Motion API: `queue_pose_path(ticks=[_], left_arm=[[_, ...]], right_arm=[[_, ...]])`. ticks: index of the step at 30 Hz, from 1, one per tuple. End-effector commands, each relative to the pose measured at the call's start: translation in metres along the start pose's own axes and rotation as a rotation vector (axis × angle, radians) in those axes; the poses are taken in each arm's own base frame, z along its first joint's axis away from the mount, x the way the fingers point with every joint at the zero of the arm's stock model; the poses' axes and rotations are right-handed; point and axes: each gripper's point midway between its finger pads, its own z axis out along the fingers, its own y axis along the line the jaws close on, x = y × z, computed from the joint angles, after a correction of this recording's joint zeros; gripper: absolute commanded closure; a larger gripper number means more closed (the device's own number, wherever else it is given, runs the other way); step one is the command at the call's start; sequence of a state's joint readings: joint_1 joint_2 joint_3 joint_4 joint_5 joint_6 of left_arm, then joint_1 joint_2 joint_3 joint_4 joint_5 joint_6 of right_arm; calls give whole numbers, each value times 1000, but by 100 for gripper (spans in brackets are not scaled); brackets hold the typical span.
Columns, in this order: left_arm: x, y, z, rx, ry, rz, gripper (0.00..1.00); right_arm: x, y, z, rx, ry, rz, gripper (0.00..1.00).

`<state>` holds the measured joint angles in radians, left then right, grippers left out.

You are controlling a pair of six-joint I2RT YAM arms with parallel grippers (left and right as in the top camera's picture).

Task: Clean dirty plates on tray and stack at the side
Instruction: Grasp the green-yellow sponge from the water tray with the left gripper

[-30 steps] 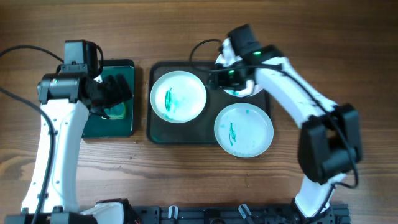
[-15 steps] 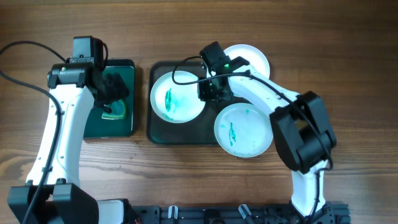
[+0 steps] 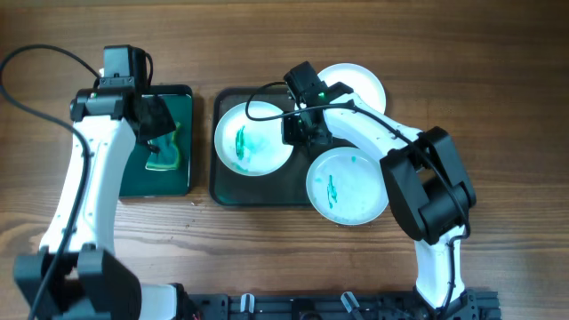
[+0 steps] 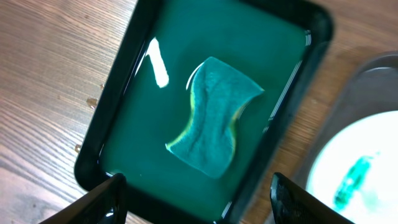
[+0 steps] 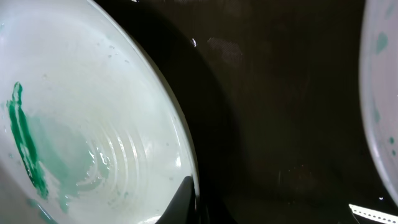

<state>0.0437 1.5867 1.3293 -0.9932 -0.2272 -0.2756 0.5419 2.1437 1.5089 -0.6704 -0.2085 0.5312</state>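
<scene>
Two dirty plates with teal smears lie on the dark grey tray (image 3: 222, 185): one at the left (image 3: 255, 138), one at the front right (image 3: 348, 185). A third white plate (image 3: 360, 82) sits at the tray's back right corner, partly hidden by my right arm. My right gripper (image 3: 299, 133) is shut on the right rim of the left plate (image 5: 93, 124); one dark finger (image 5: 185, 198) lies over that rim. My left gripper (image 3: 156, 124) hangs open above a green sponge (image 4: 214, 115), with nothing between its fingers (image 4: 109, 200).
The sponge (image 3: 167, 153) lies in a small black tray with green inside (image 3: 182, 182), left of the grey tray. Bare wood table surrounds both trays. The grey tray's rim (image 4: 348, 106) and the left plate (image 4: 360, 168) show at the right of the left wrist view.
My right gripper moved down to the left plate's rim and shut on it. My left gripper shifted slightly over the sponge and its jaws narrowed somewhat.
</scene>
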Motion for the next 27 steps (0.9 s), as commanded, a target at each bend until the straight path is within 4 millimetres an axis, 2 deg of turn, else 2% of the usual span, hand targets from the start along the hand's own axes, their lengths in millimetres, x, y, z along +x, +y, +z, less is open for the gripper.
queue_pose_path(ticks=[1,3,7,13,14,15,16,17,18,22,27], left_arm=[[-1,-4,33,1,64,64,28],[2,-15,53,30,102,111,26],[9,-21,89,13,158,122,24],[36,-22,141,-25,284,141,25],[40,-22,147,-29,300,142,29],[43,-22,151,-33,314,145,41],[44,-22,152,-34,316,146,77],[44,-22,152,-34,316,145,91],[42,-22,150,-32,309,143,96],[29,-23,134,-27,289,137,96],[3,-23,94,-7,241,126,96]], right_arm=[[0,-6,14,28,12,10,96],[-1,-5,14,25,7,13,96],[-3,-4,14,20,-1,18,96],[-3,-4,14,20,-1,17,96],[-3,-4,14,20,-2,17,96],[-3,-4,14,19,-1,18,96],[-3,-4,14,19,-1,18,96],[-3,-4,14,19,-2,18,96],[-3,-4,14,19,-2,18,96],[-4,-3,14,17,-5,17,96],[-4,-3,14,18,-4,17,96]])
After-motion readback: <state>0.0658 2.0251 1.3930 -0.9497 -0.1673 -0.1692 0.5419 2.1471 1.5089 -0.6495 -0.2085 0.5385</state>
